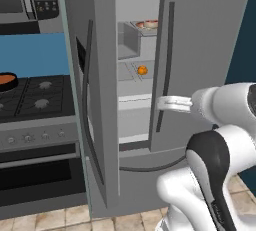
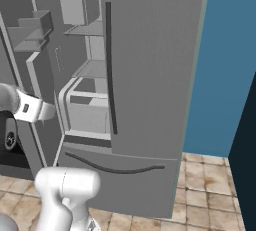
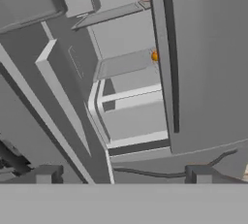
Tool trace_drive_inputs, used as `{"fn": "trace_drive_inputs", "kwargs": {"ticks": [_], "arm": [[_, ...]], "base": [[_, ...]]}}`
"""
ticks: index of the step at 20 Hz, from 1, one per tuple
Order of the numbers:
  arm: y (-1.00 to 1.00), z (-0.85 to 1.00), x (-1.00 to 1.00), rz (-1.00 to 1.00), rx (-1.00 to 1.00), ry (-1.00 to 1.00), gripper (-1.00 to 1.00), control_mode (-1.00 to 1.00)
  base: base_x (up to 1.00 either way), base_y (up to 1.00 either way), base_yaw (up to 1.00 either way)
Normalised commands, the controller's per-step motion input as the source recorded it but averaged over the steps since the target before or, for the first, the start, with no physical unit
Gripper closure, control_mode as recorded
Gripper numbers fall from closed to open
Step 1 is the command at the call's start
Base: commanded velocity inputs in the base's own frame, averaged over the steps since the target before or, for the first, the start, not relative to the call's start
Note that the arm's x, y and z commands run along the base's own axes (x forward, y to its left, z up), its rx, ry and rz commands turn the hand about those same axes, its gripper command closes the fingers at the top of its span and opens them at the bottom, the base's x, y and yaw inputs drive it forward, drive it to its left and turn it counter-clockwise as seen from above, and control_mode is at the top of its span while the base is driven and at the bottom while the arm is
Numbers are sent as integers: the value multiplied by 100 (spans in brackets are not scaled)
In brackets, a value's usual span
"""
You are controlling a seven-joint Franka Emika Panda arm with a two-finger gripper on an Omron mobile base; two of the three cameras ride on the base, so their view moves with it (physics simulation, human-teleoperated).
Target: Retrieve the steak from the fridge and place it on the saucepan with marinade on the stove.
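Step in hand: reach into fridge [image 1: 200, 35], left door open, right door shut. Gripper [image 3: 123, 173] outside, in front of opening, fingers wide apart, nothing held. Steak [image 1: 150, 24] lies on upper shelf, partly hidden behind right door edge. You must raise hand and go in through narrow gap. Orange ball [image 1: 142, 70] sits one shelf lower; do not take it. Saucepan [image 1: 7, 81] with marinade [image 1: 6, 79] waits on stove [image 1: 40, 97], left of fridge. Open door stands between fridge and stove.

Flat red-brown steak with pale rim [image 1: 148, 24] is mostly hidden behind the closed grey right door [image 1: 200, 50] of the tall grey fridge [image 2: 150, 75]. Small orange ball [image 3: 154, 56] is half covered by that door's edge. Round black saucepan [image 1: 7, 82] is cut off at the left edge.
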Motion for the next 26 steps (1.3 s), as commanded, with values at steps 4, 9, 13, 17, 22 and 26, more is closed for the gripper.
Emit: {"fn": "trace_drive_inputs", "kwargs": {"ticks": [4, 9, 13, 17, 22, 26], "arm": [[0, 0, 12, 26, 13, 0, -100, -100], [-1, 0, 18, 24, 11, 0, -100, -100], [0, 0, 32, 21, 9, 0, -100, -100], [0, 0, 42, 12, 2, -2, -100, -100], [3, 0, 52, 1, 0, 0, -100, -100], [11, 0, 59, 0, 0, 0, -100, -100]], "base": [[0, 0, 0], [0, 0, 0], [0, 0, 0], [0, 0, 0], [0, 0, 0], [0, 0, 0]]}}
